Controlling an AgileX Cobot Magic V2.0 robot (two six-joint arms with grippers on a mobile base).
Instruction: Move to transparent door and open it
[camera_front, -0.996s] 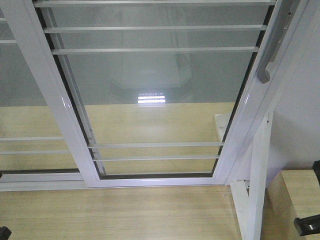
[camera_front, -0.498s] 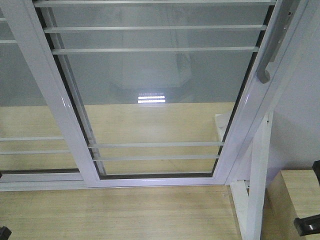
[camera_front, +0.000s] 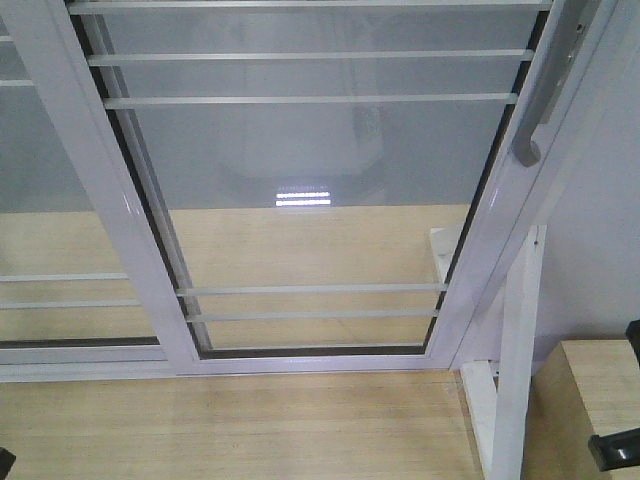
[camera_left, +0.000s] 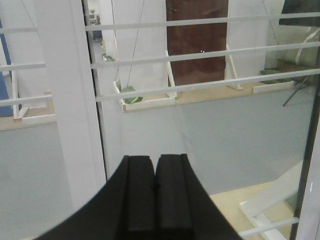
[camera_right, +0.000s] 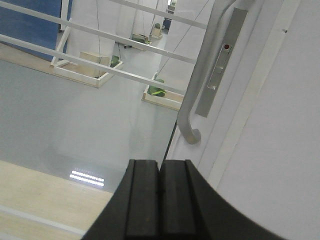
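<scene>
Both hands closed and empty in front of the transparent door, with its pull handle off to the right.

The transparent door (camera_front: 320, 190) fills the view ahead, and its bottom rail meets the wooden floor (camera_front: 250, 430). It looks heavy, stiff and breakable, and the glass and glossy frame are too slick to push. The sensible hold is the curved grey handle (camera_right: 186, 112) on its right stile, hooked and pulled sideways. The right hand (camera_right: 160, 200) points just below that handle with its fingers pressed together, holding nothing. The left hand (camera_left: 155, 195) is pinched closed the same way and faces the glass. The door's top and the handle's upper end are cut off. I cannot tell whether the small red mark on the lock plate (camera_right: 220, 65) means it is latched.
</scene>
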